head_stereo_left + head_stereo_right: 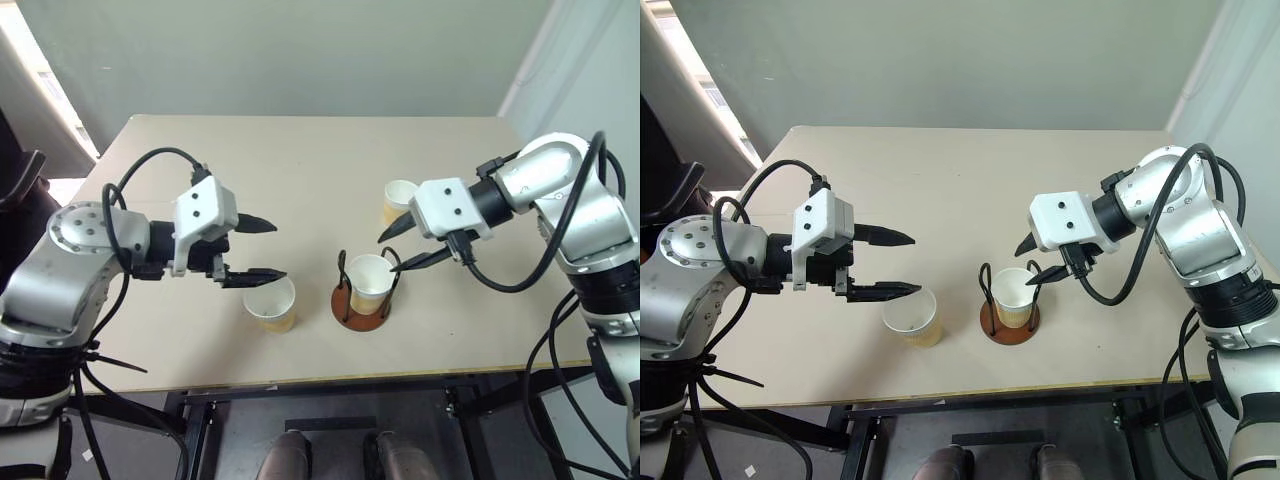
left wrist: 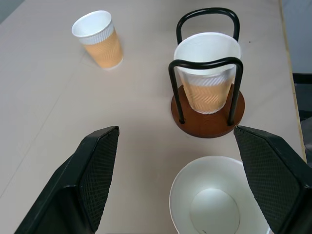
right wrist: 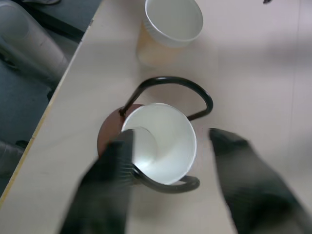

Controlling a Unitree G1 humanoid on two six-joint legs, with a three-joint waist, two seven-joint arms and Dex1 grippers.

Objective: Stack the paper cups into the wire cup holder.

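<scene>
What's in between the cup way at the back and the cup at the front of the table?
The wire cup holder with one paper cup inside stands roughly between the far cup and the near cup, as the left wrist view shows.

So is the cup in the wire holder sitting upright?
Yes, upright: the paper cup stands mouth-up on the wire cup holder base between the loops.

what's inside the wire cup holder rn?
One paper cup stands upright inside the wire cup holder, between its black loops, on the brown base. The cup's inside looks empty. The base under it is covered.
</scene>
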